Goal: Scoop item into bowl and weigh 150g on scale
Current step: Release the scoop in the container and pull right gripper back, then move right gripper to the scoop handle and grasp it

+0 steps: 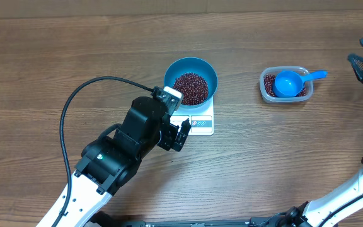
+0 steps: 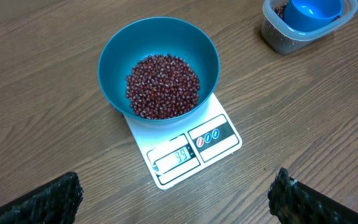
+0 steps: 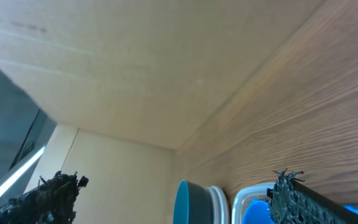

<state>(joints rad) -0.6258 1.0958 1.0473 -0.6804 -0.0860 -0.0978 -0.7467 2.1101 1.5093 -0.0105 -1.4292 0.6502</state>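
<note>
beans: heaped in blue bowl | bowl: sits on scale | scale: on counter | left gripper: wide, empty, held high above scale | right gripper: wide, empty, well apart from scale | clear container holding blue scoop: right of scale

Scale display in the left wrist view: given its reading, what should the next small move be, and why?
Probably bring the right gripper, open and empty, to the scoop handle for another load. The scale display appears to read 99, short of the target, with beans already in the bowl on it; the scoop rests in the clear container of beans.
</note>
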